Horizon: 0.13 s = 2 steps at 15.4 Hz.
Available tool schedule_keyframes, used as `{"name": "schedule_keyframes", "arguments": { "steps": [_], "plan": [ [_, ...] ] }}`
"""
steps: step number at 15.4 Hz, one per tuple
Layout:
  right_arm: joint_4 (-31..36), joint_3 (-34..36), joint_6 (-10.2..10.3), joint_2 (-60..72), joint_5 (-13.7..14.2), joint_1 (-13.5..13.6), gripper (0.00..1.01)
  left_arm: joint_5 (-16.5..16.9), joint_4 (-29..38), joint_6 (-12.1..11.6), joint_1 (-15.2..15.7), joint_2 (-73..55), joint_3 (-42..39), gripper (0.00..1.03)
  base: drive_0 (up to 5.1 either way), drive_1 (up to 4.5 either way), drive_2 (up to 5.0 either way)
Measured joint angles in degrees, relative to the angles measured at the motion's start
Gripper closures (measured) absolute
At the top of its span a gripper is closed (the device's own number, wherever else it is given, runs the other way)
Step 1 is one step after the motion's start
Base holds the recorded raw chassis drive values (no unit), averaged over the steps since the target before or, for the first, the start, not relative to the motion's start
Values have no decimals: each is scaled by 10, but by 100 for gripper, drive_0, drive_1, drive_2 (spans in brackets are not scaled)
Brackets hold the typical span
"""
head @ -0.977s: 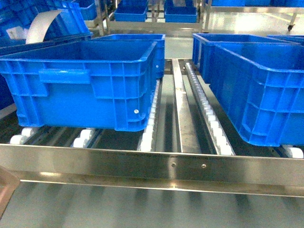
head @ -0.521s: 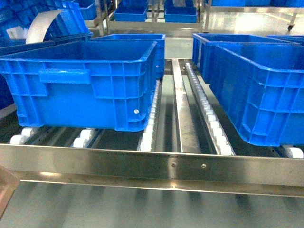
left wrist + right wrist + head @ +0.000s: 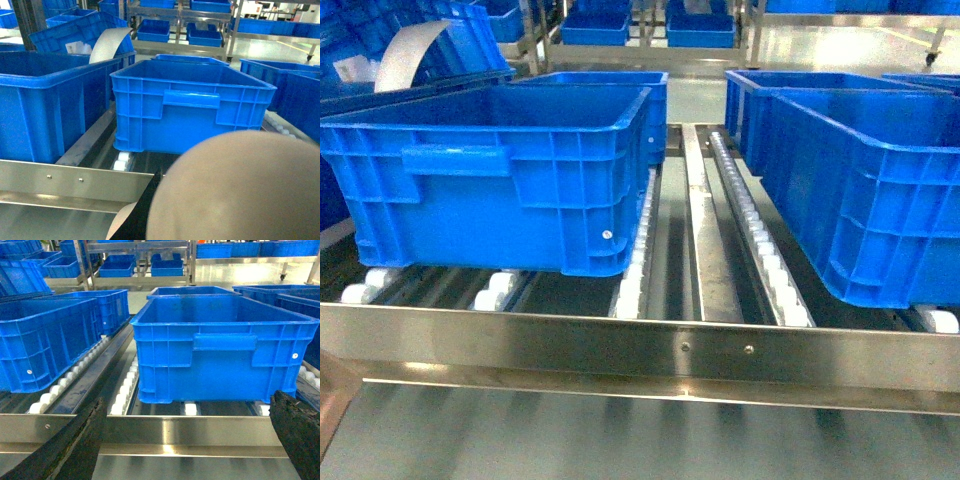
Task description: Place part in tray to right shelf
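Observation:
The beige tray (image 3: pixel 240 190) fills the lower right of the left wrist view, very close to the camera. My left gripper (image 3: pixel 190 220) is shut on it, and one dark finger (image 3: pixel 145 210) shows along its left edge. A sliver of the tray (image 3: pixel 332 400) also shows at the lower left corner of the head view. The part is out of view. The right shelf's steel front rail (image 3: pixel 620 345) runs across in front of me. My right gripper (image 3: pixel 190 440) hangs open before the rail (image 3: pixel 190 432) with nothing between its fingers (image 3: pixel 75 445).
Large blue crates stand on the white rollers: one at the left (image 3: pixel 500 180) and one at the right (image 3: pixel 870 190), with a roller track (image 3: pixel 755 240) and a metal divider (image 3: pixel 705 230) between them. More crates and racks stand behind.

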<state>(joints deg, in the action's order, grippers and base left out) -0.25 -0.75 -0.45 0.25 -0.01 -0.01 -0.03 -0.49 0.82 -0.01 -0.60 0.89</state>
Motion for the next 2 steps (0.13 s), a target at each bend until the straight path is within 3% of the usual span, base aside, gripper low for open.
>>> {"name": "schedule_keyframes", "arguments": {
  "steps": [2],
  "plan": [
    [0, 0, 0, 0, 0, 0, 3, 0, 0, 0, 0, 0, 0, 89, 0, 0, 0]
  ]
}}
